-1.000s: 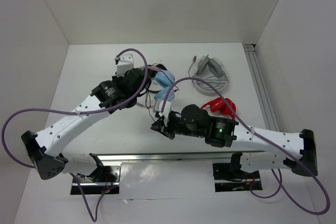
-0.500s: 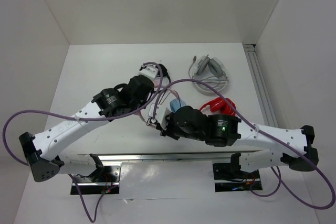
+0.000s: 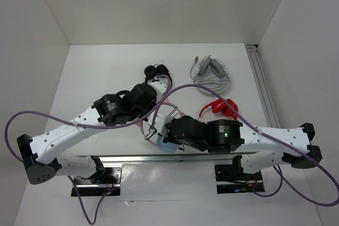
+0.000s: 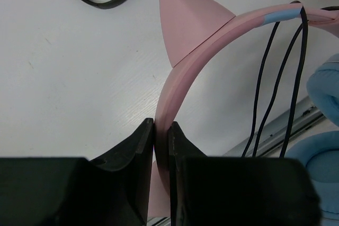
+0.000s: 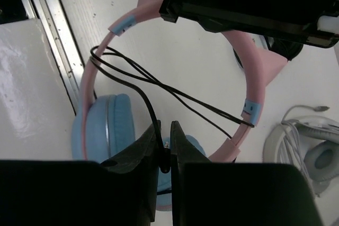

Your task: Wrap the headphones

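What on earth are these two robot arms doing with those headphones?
They are winding up a cord. The left end effector is clamped on the headband of the pink cat-eared headphones with light blue ear cups. The right end effector pinches their thin black cable, and a couple of strands of it stretch across the band's arch. A small black pair, a grey-white pair and a red pair lie on the table beyond, with neither arm on them.

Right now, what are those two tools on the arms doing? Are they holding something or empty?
Left tool: closed on the pink headband.
Right tool: closed on the black cable.
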Robot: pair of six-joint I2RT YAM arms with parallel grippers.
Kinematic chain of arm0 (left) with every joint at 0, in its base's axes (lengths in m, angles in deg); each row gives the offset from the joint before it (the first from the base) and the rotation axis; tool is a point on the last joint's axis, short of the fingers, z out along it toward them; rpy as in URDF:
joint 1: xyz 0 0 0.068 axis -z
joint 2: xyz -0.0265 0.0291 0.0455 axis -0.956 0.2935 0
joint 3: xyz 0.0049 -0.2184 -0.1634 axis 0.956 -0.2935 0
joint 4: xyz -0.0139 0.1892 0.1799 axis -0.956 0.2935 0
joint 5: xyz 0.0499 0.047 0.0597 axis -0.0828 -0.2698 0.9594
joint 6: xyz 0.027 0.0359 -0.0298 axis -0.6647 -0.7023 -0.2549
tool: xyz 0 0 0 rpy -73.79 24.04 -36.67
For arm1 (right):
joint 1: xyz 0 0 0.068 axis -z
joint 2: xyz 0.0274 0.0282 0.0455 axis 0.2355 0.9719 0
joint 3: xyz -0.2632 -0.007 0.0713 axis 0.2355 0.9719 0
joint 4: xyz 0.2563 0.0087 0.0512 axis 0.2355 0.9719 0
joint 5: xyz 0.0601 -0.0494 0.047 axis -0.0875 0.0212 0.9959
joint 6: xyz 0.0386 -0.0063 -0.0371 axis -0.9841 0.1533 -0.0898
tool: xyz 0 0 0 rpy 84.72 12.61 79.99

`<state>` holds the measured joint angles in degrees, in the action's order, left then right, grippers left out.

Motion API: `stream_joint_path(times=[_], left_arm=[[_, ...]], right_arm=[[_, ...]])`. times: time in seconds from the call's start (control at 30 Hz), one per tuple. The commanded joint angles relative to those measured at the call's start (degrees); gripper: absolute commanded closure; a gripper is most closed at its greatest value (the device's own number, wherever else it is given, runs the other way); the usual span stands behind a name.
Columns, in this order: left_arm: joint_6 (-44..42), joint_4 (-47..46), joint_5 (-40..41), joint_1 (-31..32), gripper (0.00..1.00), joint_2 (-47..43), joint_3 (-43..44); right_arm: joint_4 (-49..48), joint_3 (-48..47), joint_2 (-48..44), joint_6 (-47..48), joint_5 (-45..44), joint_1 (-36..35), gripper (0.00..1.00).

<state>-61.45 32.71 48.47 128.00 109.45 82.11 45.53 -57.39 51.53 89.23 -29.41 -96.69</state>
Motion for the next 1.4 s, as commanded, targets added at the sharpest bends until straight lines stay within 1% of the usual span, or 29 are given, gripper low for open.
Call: stream_joint_path(times=[0.0, 0.07, 0.27, 0.37, 0.4, 0.43, 0.47, 0.5, 0.57, 0.7, 0.8, 0.83, 0.9, 0.97, 1.1, 1.23, 1.37], left_arm=[[-1.8, -1.9, -5.8, 1.1, 1.00, -2.4, 0.8], [-2.3, -1.1, -7.8, 1.6, 1.00, -1.9, 1.9], [-2.3, 2.0, -9.8, 3.6, 1.00, 0.1, 3.3], [-3.1, 2.6, -12.2, 4.1, 1.00, 0.1, 3.3], [-3.1, 2.6, -12.2, 4.1, 1.00, 0.1, 2.8], [-3.1, 2.6, -12.2, 4.1, 1.00, -0.6, 2.8], [-3.1, 2.6, -11.7, 4.1, 1.00, -1.2, 2.3], [-2.5, 2.6, -11.7, 4.1, 1.00, -1.2, 2.3], [-2.5, 2.6, -11.7, 4.1, 1.00, -1.9, 1.7], [-2.0, 3.7, -11.2, 4.1, 1.00, -2.4, 1.7], [-2.0, 4.3, -11.8, 4.1, 1.00, -3.0, 1.7], [-2.0, 4.3, -11.8, 4.6, 1.00, -3.0, 1.7], [-1.4, 5.9, -12.4, 4.6, 1.00, -3.0, 2.3], [-1.4, 6.7, -12.4, 5.1, 1.00, -3.0, 3.8], [-0.9, 8.0, -12.4, 5.7, 1.00, -3.0, 5.0], [-0.9, 8.0, -13.1, 5.7, 1.00, -3.6, 5.0], [-0.9, 8.0, -13.7, 5.7, 1.00, -4.9, 5.0]], right_arm=[[4.1, -2.2, -0.3, 0.5, -6.1, -2.1, 0.92], [5.2, -2.2, -0.3, 0.0, -9.1, -3.9, 0.92], [9.5, -2.2, 2.4, -3.1, -19.3, -9.7, 0.91], [11.3, -1.7, 2.4, -4.4, -21.2, -10.8, 0.91], [12.0, -1.7, 2.4, -4.4, -21.9, -10.8, 0.89], [12.0, -1.7, 2.4, -4.4, -21.9, -10.8, 0.89], [12.5, -1.7, 1.9, -5.0, -21.9, -10.8, 0.85], [12.5, -1.7, 1.9, -5.0, -22.5, -10.8, 0.84], [13.0, -1.7, 1.3, -5.7, -23.1, -10.8, 0.83], [13.6, -0.3, 0.7, -6.4, -24.5, -10.8, 0.83], [12.4, 1.6, -0.3, -6.4, -26.3, -10.8, 0.80], [12.4, 1.6, -0.8, -7.0, -26.8, -10.8, 0.78], [12.4, 2.1, -1.4, -7.0, -27.4, -10.3, 0.72], [11.9, 2.9, -2.2, -7.0, -27.5, -9.1, 0.70], [10.6, 3.4, -4.0, -7.0, -26.6, -7.3, 0.70], [10.0, 5.2, -4.0, -7.0, -25.9, -6.7, 0.70], [9.4, 6.2, -3.4, -7.0, -25.2, -4.5, 0.70]])
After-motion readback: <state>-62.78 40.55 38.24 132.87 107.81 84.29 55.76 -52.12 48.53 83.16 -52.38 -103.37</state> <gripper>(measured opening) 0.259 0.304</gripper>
